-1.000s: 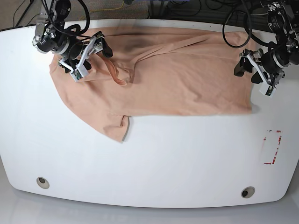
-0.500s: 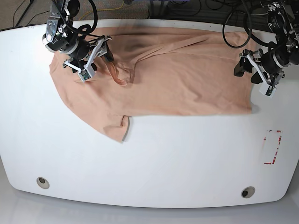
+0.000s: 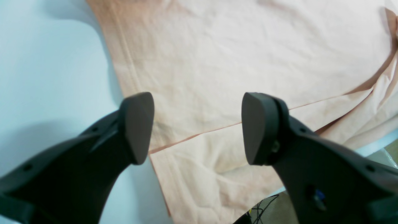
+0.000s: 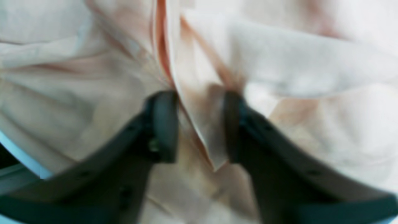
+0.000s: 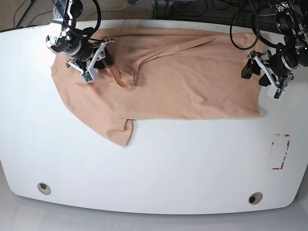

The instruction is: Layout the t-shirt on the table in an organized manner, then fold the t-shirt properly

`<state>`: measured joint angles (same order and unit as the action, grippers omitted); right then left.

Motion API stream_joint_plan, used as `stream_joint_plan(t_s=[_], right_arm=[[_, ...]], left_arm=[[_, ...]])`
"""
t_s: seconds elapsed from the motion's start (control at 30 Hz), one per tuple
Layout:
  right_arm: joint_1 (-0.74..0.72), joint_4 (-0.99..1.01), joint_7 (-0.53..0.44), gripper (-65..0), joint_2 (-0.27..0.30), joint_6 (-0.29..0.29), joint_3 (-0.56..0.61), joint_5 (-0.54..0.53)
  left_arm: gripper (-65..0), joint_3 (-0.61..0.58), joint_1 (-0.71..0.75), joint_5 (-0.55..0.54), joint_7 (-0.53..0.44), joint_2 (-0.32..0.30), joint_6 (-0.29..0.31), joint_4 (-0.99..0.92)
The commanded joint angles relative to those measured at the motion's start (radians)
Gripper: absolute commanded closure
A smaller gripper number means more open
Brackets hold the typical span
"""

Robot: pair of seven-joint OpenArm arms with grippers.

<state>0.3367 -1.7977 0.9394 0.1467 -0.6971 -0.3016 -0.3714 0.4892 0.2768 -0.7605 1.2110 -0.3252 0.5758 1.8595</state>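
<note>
Peach cotton, the t-shirt lies spread across the far half of the table, mostly flat, with one sleeve trailing toward the near edge and a bunched ridge near the collar. Right gripper has its jaws narrowed around a raised fold of fabric; the cloth sits between both pads, so it looks pinched, though the wrist view is blurred. Likely grabbing the collar-side bunch to pull it straight. Left gripper hangs with jaws wide apart and nothing between them; directly below it runs a stitched hem edge and a seam line, white glossy tabletop off to one side. Probably staged to take that hem corner. Fabric is thin, soft, lightly creased.
</note>
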Motion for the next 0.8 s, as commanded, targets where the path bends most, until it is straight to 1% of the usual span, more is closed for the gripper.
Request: stream_joint_plan(t_s=[0.0, 0.03, 0.1, 0.33, 0.43, 0.6, 0.77], right_arm=[[-0.001, -0.020, -0.015, -9.2, 0.009, -0.001, -0.005, -0.018], [-0.001, -0.020, -0.015, -5.2, 0.009, -0.001, -0.005, -0.018], [-0.001, -0.029, -0.015, -0.2, 0.009, -0.001, -0.005, -0.018], [0.031, -0.116, -0.012, -0.6, 0.006, -0.001, -0.005, -0.018], [0.037, -0.162, 0.014, -0.6, 0.004, -0.001, -0.005, -0.018], [0.025, -0.185, 0.071, -1.0, 0.004, -0.001, -0.005, -0.018], [-0.012, -0.185, 0.086, -1.3, 0.006, -0.001, -0.005, -0.013]], left_arm=[[-40.3, 0.007, -0.006, -0.015, -0.018, -0.016, 0.000, 0.016], [-40.3, 0.007, -0.006, -0.015, -0.018, -0.016, 0.000, 0.016], [-40.3, 0.007, -0.006, -0.015, -0.018, -0.016, 0.000, 0.016], [-40.3, 0.007, -0.006, -0.015, -0.018, -0.016, 0.000, 0.016], [-40.3, 0.007, -0.006, -0.015, -0.018, -0.016, 0.000, 0.016], [-40.3, 0.007, -0.006, -0.014, -0.018, -0.016, 0.000, 0.016], [-40.3, 0.007, -0.006, -0.011, -0.018, -0.016, 0.000, 0.015]])
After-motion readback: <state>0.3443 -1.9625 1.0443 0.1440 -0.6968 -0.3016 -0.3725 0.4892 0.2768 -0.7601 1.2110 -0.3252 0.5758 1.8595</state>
